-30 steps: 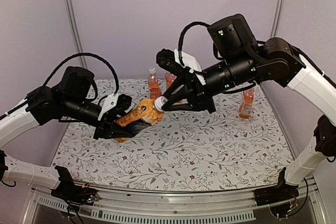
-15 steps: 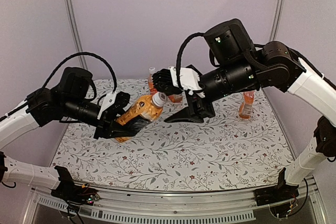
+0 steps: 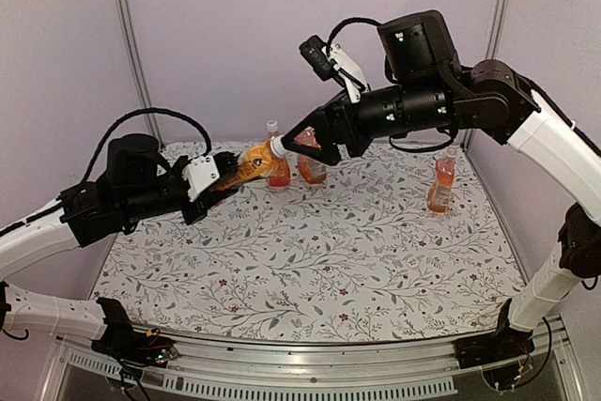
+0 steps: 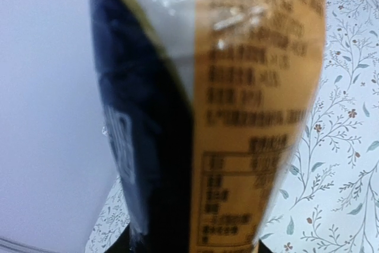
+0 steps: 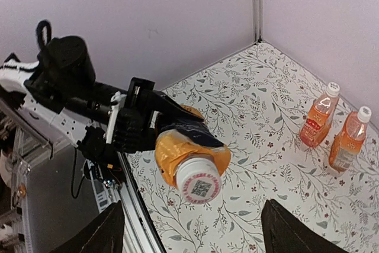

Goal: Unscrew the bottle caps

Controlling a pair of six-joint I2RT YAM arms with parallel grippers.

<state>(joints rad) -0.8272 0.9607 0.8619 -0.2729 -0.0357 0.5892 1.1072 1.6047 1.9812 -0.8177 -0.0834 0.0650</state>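
Observation:
My left gripper (image 3: pixel 223 172) is shut on an orange-labelled bottle (image 3: pixel 246 162), held tilted above the table with its neck toward the right arm. In the left wrist view the bottle's label (image 4: pixel 249 117) fills the frame. Its white bottle cap (image 5: pixel 201 185), printed with a code, faces the right wrist camera. My right gripper (image 5: pixel 192 205) is open, one finger on each side of the cap (image 3: pixel 279 146) and neither touching it. Three more capped bottles stand on the table: one (image 3: pixel 274 155) at the back, one (image 3: pixel 311 168) behind the right gripper (image 3: pixel 299 141), one (image 3: pixel 440 185) at the right.
The floral table mat (image 3: pixel 319 260) covers the table. Two of the standing bottles (image 5: pixel 318 121) (image 5: pixel 349 141) are side by side near the wall in the right wrist view. Pale walls close the back and sides. A metal rail (image 3: pixel 282 377) runs along the near edge.
My right gripper has let go of the cap, opened wide and turned partway. Both arms have shifted toward the back, the left carrying the bottle with it.

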